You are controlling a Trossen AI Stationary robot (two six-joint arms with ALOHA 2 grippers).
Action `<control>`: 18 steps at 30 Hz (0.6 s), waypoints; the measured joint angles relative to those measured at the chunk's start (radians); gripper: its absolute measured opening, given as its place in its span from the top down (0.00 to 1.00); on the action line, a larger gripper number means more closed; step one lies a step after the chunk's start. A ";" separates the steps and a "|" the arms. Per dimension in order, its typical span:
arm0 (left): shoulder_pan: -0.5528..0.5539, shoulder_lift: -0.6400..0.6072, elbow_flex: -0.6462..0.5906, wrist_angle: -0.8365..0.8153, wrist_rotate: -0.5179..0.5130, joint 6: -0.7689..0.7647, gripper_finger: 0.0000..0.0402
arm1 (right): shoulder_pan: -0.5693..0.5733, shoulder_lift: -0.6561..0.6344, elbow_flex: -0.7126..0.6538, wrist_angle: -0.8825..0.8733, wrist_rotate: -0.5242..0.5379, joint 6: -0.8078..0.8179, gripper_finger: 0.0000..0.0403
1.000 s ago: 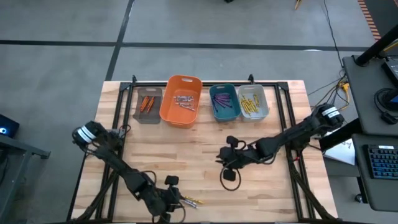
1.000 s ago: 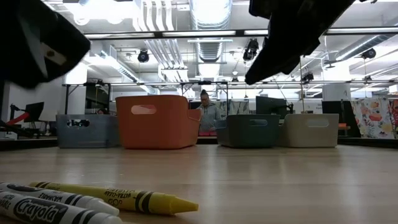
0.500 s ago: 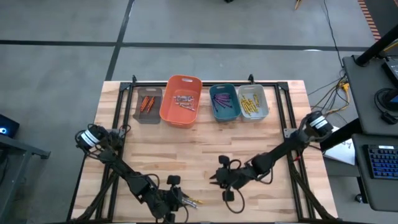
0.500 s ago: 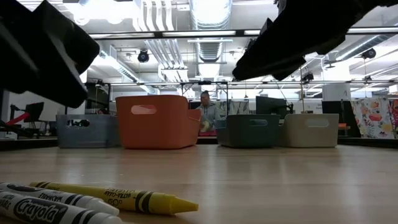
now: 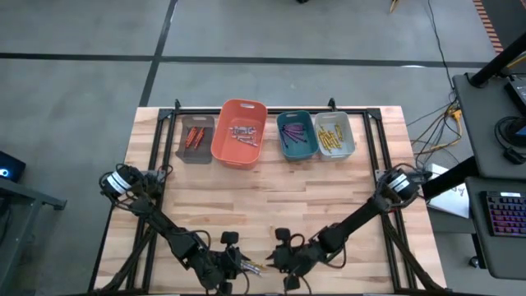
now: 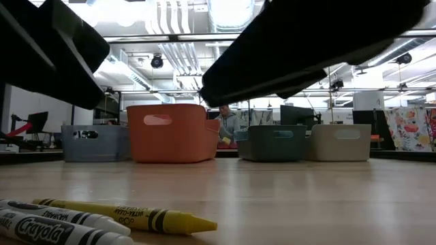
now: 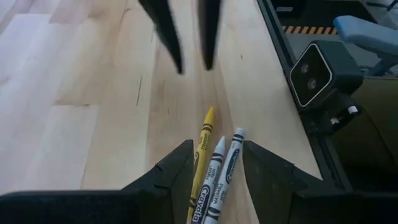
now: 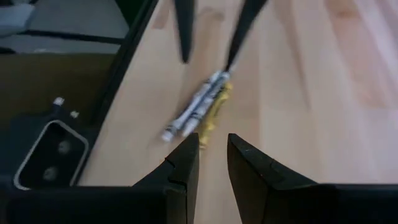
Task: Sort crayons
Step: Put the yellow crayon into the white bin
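Down at the near edge of the table (image 5: 271, 197), toward its middle, three crayons (image 7: 213, 171) lie side by side and touching: one yellow, two white with black lettering on their wrappers. From the left, the left gripper (image 5: 231, 265) hangs low over them with its fingers (image 7: 168, 177) parted, the gap between the tips spanning the crayons' blunt ends; nothing is gripped. The pointed ends of the crayons face away from it, toward the right gripper (image 5: 279, 257), which comes in from the opposite side, just beside them. Its two fingers (image 8: 184, 163) also stand apart with a narrow gap, and they hold nothing; the crayons lie on the wood just ahead of its tips. Whether either gripper touches the wax is hard to tell from these views.

Along the far edge stand four bins in a row. The brown bin (image 5: 196, 140) holds orange sticks, the larger orange bin (image 5: 240, 133) holds greyish ones, the teal bin (image 5: 296, 135) holds purple ones, and the pale grey bin (image 5: 334, 134) holds yellow ones.
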 joint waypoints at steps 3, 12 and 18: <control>-0.003 -0.001 0.000 -0.017 0.018 0.000 0.70 | 0.014 0.034 0.061 -0.034 0.000 0.020 0.81; -0.015 -0.005 0.000 -0.070 0.013 0.020 0.70 | 0.026 0.130 0.220 -0.137 0.043 0.036 0.81; -0.016 -0.005 0.000 -0.070 0.009 0.019 0.70 | 0.025 0.194 0.279 -0.184 0.114 0.014 0.81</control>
